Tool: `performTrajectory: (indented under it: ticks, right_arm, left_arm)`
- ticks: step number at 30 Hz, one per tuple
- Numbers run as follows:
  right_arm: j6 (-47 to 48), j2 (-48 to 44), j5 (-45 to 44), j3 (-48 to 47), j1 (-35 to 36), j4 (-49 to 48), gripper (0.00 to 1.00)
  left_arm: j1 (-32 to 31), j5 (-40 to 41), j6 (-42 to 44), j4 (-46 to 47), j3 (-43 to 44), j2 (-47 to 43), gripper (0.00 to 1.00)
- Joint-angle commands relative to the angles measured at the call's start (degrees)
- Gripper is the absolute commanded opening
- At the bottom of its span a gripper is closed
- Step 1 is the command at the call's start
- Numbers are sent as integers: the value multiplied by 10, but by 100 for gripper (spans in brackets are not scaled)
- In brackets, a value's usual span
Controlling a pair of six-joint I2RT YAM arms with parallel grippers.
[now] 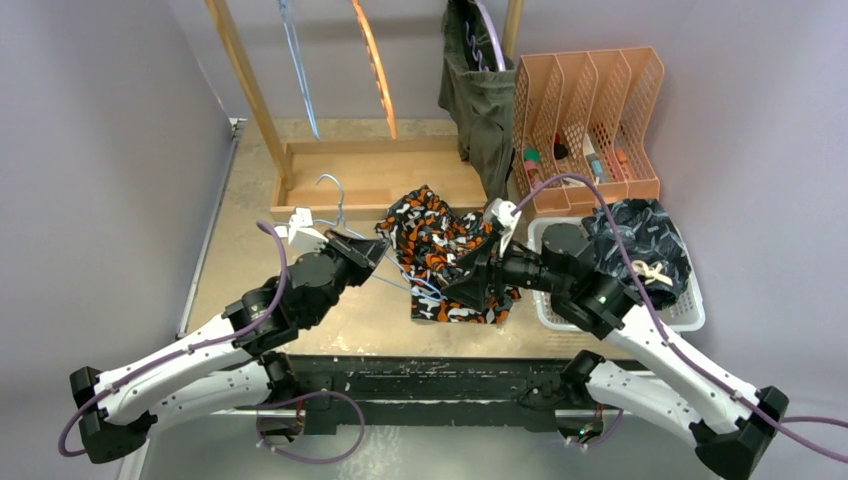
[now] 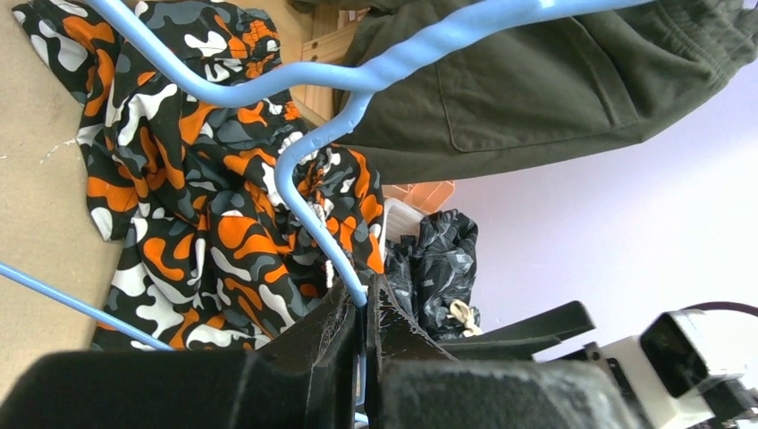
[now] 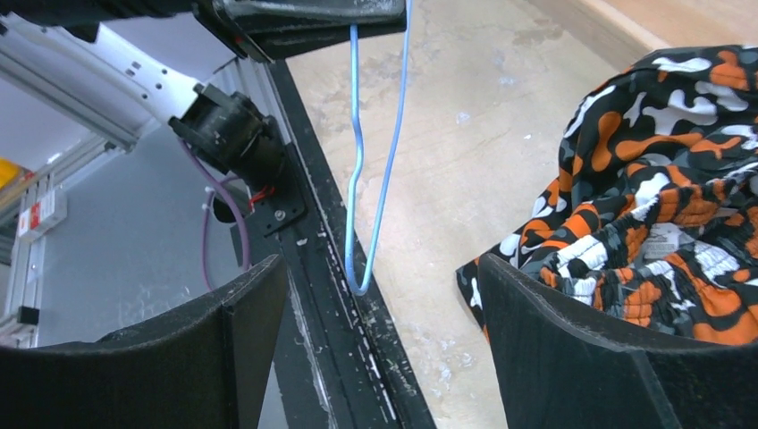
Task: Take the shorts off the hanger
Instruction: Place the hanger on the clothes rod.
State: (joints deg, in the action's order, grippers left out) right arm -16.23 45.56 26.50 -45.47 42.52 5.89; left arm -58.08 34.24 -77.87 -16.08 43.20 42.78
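At worktop [image 1: 240, 200] middle, left end effector [image 2: 362, 304] clamped on blue hanger [image 2: 375, 71]; right end effector [image 3: 377, 268] wide open beside crumpled orange-black-white shorts [image 1: 435, 235].

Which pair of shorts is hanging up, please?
The olive green pair, hanging at the back; the orange-patterned pair lies on the table, the dark pair in the basket.

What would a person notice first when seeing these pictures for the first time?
The bright orange-black-white shorts lie crumpled in the middle of the scene. The left pincer is shut on a blue hanger beside them, while the right pincer stands open. At the back hang olive shorts.
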Motion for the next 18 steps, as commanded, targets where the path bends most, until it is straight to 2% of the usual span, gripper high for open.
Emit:
performTrajectory:
  ticks: [1,5,12,14,18]
  right_arm:
    - [35,37,6,-7,30,-39,79]
    - [38,60,-1,-13,61,-56,76]
    - [38,106,-55,-29,105,-54,60]
    - [41,120,-62,-35,111,-44,60]
    - [47,154,-63,-55,122,-14,48]
  left_arm:
    - [1,2,-15,25,6,-8,0]
    - [2,4,-21,19,11,-6,0]
    - [1,-1,-18,13,20,7,0]
    - [1,-5,-19,18,17,7,0]
    - [1,-4,-17,21,15,5,0]
